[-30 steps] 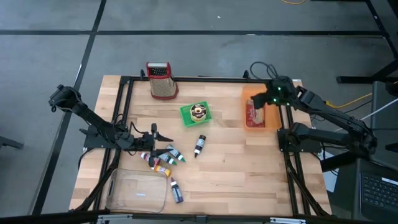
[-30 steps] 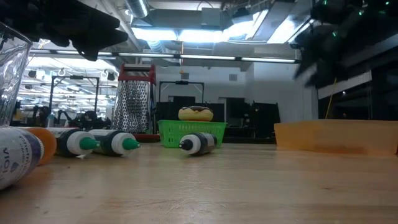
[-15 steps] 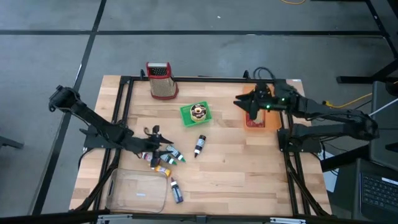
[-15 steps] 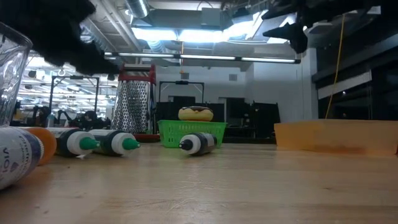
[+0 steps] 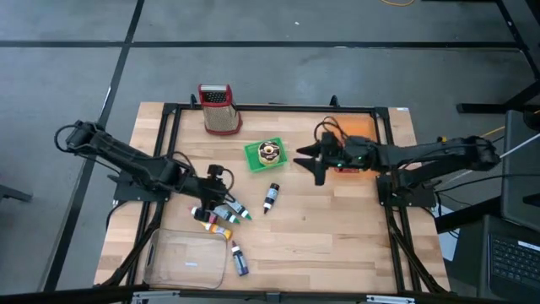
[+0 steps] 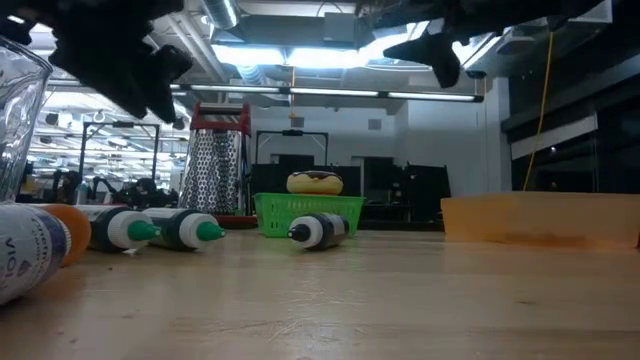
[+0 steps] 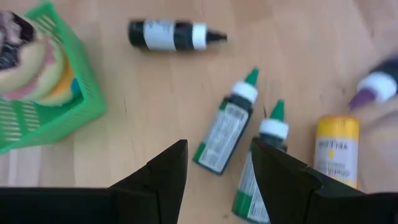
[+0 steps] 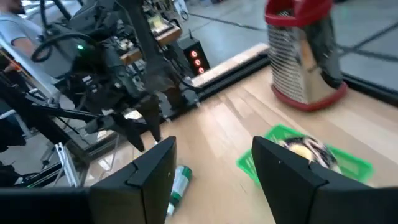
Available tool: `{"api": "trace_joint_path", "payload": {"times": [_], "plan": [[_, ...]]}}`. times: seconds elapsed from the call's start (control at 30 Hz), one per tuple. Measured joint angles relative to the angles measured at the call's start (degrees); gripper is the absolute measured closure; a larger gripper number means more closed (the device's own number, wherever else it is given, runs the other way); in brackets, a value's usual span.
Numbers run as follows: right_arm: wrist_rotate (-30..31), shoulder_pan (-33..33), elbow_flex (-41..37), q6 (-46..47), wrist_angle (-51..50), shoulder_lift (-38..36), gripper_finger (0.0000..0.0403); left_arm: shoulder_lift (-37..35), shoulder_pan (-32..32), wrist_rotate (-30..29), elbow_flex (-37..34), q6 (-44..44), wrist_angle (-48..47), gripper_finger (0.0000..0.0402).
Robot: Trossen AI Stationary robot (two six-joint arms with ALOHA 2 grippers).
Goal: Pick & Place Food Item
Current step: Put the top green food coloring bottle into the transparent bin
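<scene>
Both grippers empty, jaws parted. Right gripper [image 5: 305, 158] hangs above the table, just right of the green basket [image 5: 256, 159], pointing at it. Left gripper [image 5: 221, 174] hovers over the cluster of small bottles [image 5: 226, 213] at near left, holding nothing.

Step in hand, judged: approach by the right arm; no grasp yet. Next move calls for lowering the open jaws over the basket and closing on the food.

Containers: green basket holds the doughnut [image 6: 315, 182], the task's item, at table centre-far. Orange bin [image 5: 361, 128] at far right, contents partly hidden by the arm. Clear tray [image 5: 186, 262] at near left looks empty. Grater [image 5: 217, 107] stands at the far edge.
</scene>
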Motion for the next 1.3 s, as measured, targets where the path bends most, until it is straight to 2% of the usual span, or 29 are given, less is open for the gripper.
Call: {"api": "trace_joint_path", "payload": {"times": [0.27,0.57,0.77,1.03,1.3], "plan": [[1.26,3.56,0.00,-2.02,10.97,7.25,0.0190,10.70,1.68,3.73,2.02,6.46,-2.03,0.0227],[1.67,4.44,-0.02,-3.04,14.60,8.20,0.0190,21.27,3.55,4.27,5.78,13.40,-3.22,0.0227],[1.26,5.30,-0.02,-3.06,14.50,8.20,0.0190,23.42,5.82,4.22,6.26,15.14,-3.20,0.0227],[1.27,6.97,-0.02,-3.43,14.30,8.20,0.0190,24.15,8.06,7.65,6.26,16.69,-1.02,0.0227],[4.07,7.99,-0.02,-3.41,14.50,8.20,0.0190,25.00,8.29,10.00,6.27,19.04,-0.08,0.0227]]}}
